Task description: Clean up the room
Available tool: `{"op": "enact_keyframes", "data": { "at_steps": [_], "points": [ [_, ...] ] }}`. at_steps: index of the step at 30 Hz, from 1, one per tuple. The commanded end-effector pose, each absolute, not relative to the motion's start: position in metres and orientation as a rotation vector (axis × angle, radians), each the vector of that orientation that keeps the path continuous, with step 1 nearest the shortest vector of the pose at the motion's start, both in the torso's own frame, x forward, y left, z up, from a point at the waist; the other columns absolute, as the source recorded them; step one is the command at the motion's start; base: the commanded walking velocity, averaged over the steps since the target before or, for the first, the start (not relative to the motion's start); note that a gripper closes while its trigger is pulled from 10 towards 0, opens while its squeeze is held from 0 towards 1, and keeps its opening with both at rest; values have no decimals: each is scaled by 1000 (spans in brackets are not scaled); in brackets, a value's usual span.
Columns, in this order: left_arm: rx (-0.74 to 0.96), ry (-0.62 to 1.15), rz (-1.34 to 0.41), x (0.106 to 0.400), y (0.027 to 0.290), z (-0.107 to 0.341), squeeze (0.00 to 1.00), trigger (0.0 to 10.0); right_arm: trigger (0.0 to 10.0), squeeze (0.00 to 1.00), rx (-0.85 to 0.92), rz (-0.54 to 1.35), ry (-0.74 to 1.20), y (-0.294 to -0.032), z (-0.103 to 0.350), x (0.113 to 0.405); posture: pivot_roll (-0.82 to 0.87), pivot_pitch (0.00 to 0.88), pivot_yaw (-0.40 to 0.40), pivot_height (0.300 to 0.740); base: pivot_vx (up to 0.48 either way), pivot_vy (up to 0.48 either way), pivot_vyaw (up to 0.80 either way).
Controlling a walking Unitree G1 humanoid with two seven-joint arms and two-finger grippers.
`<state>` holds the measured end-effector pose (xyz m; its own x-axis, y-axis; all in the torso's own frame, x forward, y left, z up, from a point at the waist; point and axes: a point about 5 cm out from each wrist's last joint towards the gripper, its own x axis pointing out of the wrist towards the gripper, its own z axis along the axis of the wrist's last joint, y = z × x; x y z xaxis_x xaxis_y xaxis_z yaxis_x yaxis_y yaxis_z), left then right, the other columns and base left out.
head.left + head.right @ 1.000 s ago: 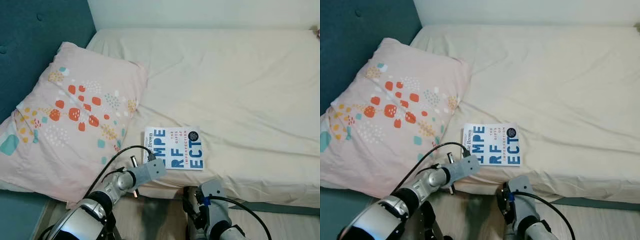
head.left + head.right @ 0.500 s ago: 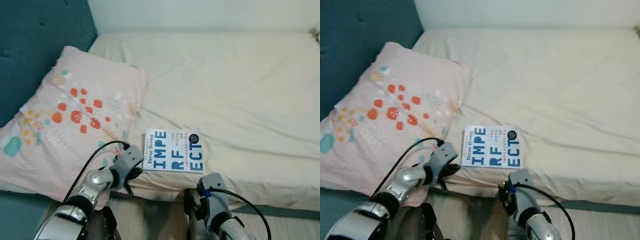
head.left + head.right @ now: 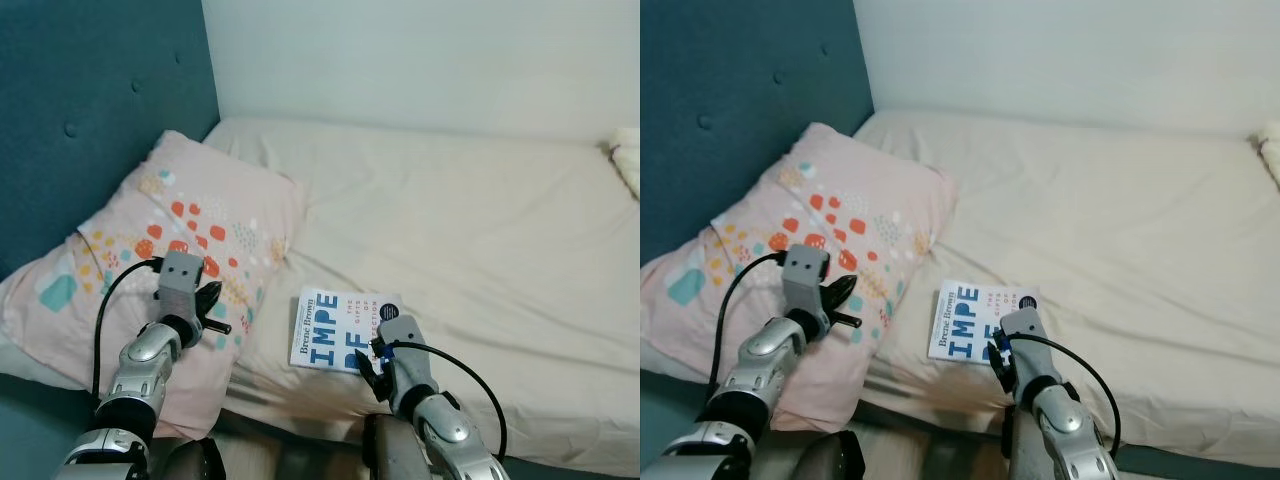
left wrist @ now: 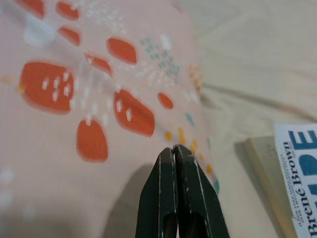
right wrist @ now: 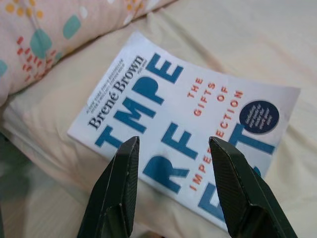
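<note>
The white paperback book with large blue lettering (image 3: 345, 330) lies flat on the cream-sheeted bed (image 3: 480, 230), near the front edge of the mattress and just beside the pale pink pillow with orange and teal spots (image 3: 170, 250). The right gripper (image 5: 173, 193) hovers above the book's cover with its two black fingers spread wide, not touching it. The left gripper (image 4: 176, 193) is poised over the pillow, its fingers pressed together and holding nothing. The step in hand appears to be the approach to pick up the book. The next move likely requires lowering the right gripper to a book edge, since the flat cover offers no grip.
</note>
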<state>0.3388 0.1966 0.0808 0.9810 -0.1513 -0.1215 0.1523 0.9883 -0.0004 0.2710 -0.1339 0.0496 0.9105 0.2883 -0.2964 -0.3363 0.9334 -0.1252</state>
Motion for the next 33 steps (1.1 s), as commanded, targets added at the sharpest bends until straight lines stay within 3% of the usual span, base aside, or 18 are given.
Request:
{"op": "enact_keyframes", "data": {
  "at_steps": [1,13,20,33],
  "points": [
    [-35,156,-91,334,195,73,0,10000,10000,0,-168,297,281,-137,46,272,17,5,-29,556,0,0,0],
    [-20,162,-105,322,167,66,0,10000,10000,0,-87,168,299,-141,35,272,17,0,-29,571,0,0,0],
    [90,136,-121,321,154,68,0,10000,10000,0,-53,70,259,-148,36,271,14,0,-42,601,0,0,0],
    [90,137,-189,316,137,67,0,10000,10000,0,-43,59,232,-147,39,278,12,0,-47,646,0,0,0]
  ]
}}
